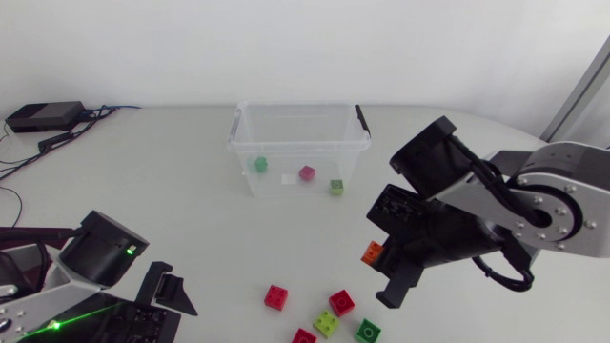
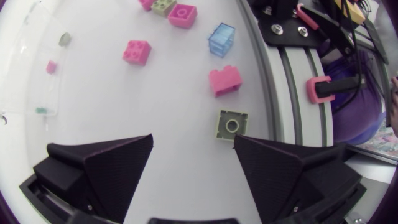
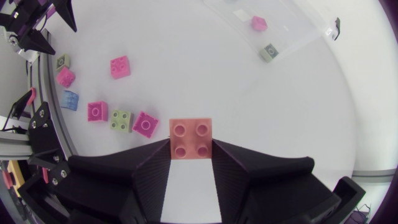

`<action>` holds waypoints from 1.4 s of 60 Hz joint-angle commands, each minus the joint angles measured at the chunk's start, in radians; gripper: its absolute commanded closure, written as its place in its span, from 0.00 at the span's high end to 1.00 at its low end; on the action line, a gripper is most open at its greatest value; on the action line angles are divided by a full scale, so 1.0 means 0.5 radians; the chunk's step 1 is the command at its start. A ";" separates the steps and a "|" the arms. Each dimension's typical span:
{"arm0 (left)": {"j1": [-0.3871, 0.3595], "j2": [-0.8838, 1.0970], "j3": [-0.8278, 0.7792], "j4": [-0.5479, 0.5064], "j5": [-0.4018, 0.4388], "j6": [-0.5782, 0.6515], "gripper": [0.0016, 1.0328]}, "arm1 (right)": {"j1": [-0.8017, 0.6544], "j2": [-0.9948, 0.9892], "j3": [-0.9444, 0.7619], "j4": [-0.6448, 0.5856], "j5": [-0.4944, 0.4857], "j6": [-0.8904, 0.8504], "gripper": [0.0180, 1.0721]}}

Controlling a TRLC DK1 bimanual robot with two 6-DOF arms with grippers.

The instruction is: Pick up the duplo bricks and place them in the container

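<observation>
I'm pinching the orange brick [image 3: 191, 138] in my right pincer [image 3: 190, 154], left pincer [image 2: 193, 138] spread; carrying it over the container [image 1: 295, 148] comes next.

left end effector [image 2: 193, 140] gapes; pale green brick [image 2: 231, 124] just ahead, pink brick [image 2: 225, 80] beyond.

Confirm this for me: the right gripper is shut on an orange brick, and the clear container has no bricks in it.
Not quite. The head view shows the clear container holding three bricks: a green brick, a magenta brick and a lime brick. The rest stands: the right gripper is shut on the orange brick.
</observation>
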 commanded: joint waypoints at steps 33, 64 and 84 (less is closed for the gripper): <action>-0.090 0.609 -0.048 0.259 0.265 0.219 0.34 | -0.246 0.093 0.425 0.096 -0.075 -0.011 0.32; 0.211 0.606 0.449 0.090 0.366 0.210 0.03 | -0.417 0.716 1.051 0.643 -0.139 0.219 0.34; 0.441 0.784 1.038 0.342 0.566 -0.241 0.03 | -0.436 1.283 1.483 0.698 -0.081 0.308 0.92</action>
